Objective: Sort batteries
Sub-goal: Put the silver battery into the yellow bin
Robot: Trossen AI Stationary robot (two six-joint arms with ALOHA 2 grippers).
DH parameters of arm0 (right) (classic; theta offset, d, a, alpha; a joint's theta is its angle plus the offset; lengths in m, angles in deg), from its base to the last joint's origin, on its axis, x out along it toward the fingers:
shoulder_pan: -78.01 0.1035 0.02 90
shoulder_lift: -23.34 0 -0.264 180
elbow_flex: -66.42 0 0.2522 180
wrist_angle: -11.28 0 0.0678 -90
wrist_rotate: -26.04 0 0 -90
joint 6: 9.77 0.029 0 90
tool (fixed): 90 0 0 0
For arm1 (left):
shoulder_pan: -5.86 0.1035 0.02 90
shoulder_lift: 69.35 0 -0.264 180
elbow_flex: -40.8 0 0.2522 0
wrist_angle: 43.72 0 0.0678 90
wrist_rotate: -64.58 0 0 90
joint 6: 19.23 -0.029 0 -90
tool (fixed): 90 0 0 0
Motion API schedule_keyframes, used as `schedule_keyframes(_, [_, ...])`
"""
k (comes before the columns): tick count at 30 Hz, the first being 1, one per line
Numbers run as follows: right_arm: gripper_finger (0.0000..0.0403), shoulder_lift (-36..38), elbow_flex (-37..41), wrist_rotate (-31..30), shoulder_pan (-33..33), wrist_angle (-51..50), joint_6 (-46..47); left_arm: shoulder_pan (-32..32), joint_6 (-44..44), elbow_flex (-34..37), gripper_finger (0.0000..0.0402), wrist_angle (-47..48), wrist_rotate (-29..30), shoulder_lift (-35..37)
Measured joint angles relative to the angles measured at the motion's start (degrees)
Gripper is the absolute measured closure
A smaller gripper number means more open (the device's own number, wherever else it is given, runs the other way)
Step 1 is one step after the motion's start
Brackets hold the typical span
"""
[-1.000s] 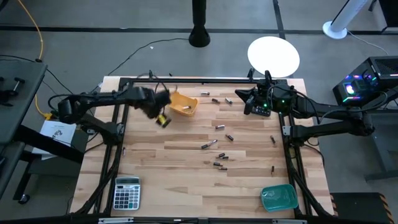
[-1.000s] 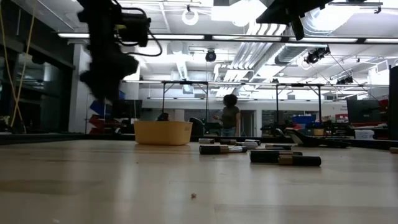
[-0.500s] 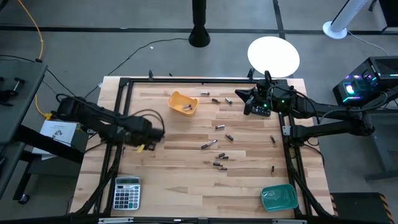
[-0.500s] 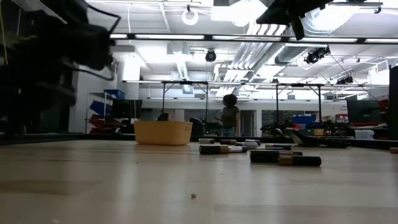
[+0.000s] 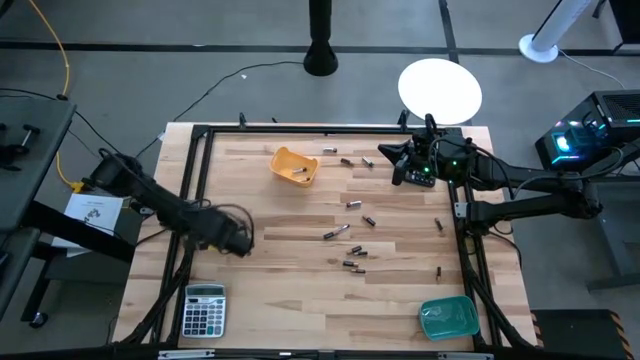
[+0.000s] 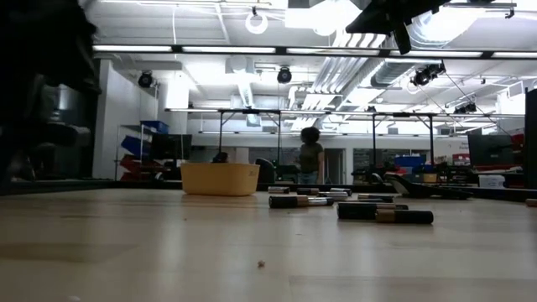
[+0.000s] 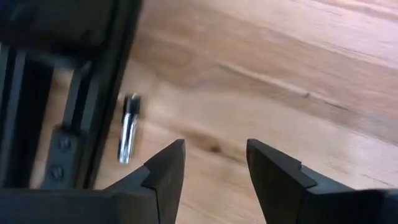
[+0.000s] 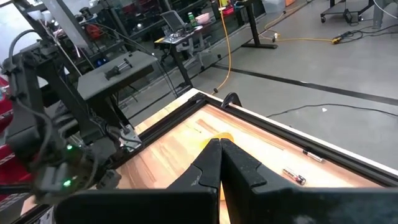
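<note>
Hovering near the table's left frame rail, the left gripper has its fingers apart, empty, with a silvery battery lying beside that rail, off to one side, long axis along the rail.

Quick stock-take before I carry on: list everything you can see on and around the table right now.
batteries: about fifteen, dark and silvery, scattered over the table's middle and far side; one beside the left frame rail
yellow tray: one, far side, two batteries inside
teal tray: one, near right corner
calculators: two, one grey, near left corner, one black, under the right gripper
table: one, light wood
person: one, far in the room behind
left gripper: fingers apart, empty, low by the left edge
right gripper: shut, empty, parked at the far right
</note>
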Motion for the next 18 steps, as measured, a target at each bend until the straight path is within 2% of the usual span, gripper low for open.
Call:
schedule_keyframes(5, [0.0402, 0.00, 0.00, 0.03, -0.30, -0.08, 0.01, -4.79, 2.07, -0.22, 0.0250, 5.32, -5.53, -1.72])
schedule_keyframes(10, [0.0402, 0.00, 0.00, 0.26, -1.98, -0.37, 1.77, -4.22, 1.71, -0.39, 0.0251, 14.87, -5.76, -1.85])
schedule_keyframes(18, [0.0402, 0.00, 0.00, 1.86, -4.43, -0.35, 4.20, -5.05, 1.96, 5.21, 0.0251, -0.48, -5.37, -4.45])
